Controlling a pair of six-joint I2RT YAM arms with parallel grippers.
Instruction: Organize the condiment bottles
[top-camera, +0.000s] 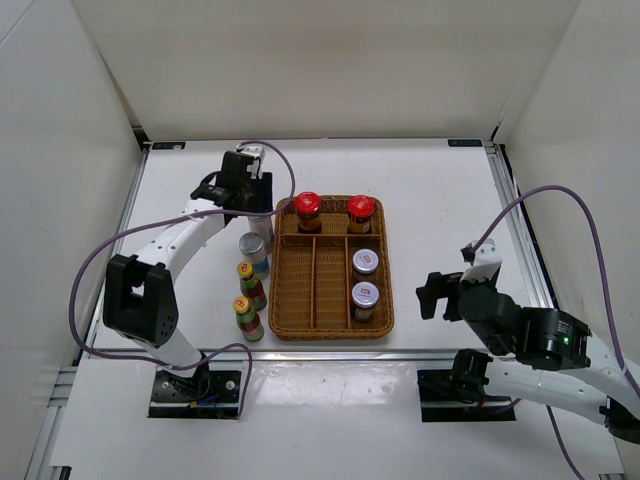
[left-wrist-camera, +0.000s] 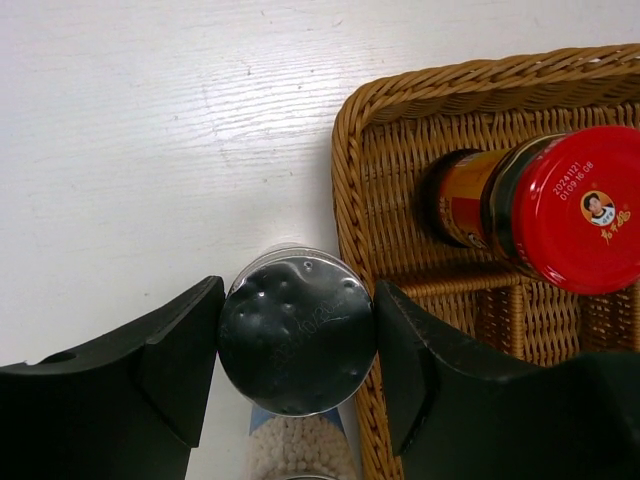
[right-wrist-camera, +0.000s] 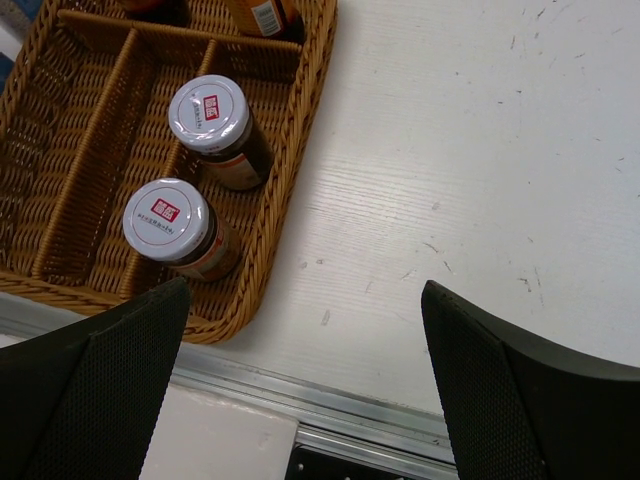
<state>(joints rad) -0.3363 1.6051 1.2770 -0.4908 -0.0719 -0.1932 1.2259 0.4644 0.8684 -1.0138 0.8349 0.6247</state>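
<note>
My left gripper (top-camera: 246, 183) (left-wrist-camera: 297, 325) is shut on the silver cap of a tall white-blue bottle (left-wrist-camera: 297, 330), just outside the wicker tray's far-left corner. The bottle's body shows below the cap; I cannot tell whether it is lifted. A second tall silver-capped bottle (top-camera: 255, 250) and two slim yellow-capped bottles (top-camera: 250, 283) (top-camera: 246, 316) stand left of the tray. Two red-capped bottles (top-camera: 308, 210) (top-camera: 361, 212) stand in the tray's far compartments. Two silver-lidded jars (top-camera: 365, 265) (top-camera: 364, 297) stand in its right column. My right gripper (top-camera: 445, 295) (right-wrist-camera: 305, 290) is open and empty, right of the tray.
The brown wicker divided tray (top-camera: 283, 300) (left-wrist-camera: 350, 170) (right-wrist-camera: 290, 130) sits mid-table, with its left and middle long compartments holding nothing. A metal rail (right-wrist-camera: 380, 420) runs along the near table edge. White walls enclose the table.
</note>
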